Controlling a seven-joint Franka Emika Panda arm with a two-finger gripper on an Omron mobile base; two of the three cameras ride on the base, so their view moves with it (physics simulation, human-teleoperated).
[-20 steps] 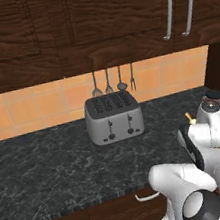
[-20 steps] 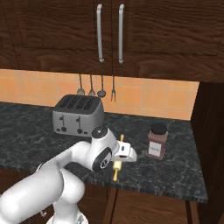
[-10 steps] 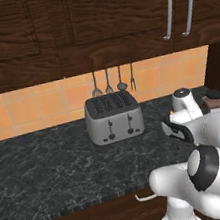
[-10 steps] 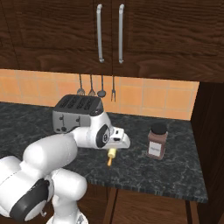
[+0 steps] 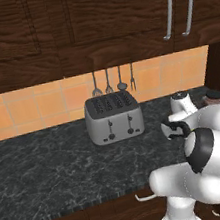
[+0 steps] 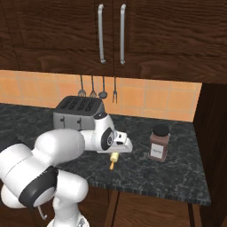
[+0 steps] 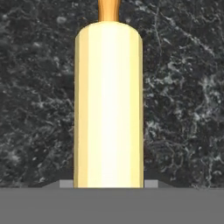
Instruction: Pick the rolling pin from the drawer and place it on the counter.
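Wooden, light-tan cylindrical rolling pin looks stiff, light, smooth; the two-finger gripper is clamped at mid-barrel, above the black marble-patterned counter.

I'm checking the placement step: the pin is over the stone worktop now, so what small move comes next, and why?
Probably lower a little, then open. The pincer holds the rolling pin above the counter, left of the spice jar; in the hand view bare marble lies behind the pin, and I cannot tell that it touches.
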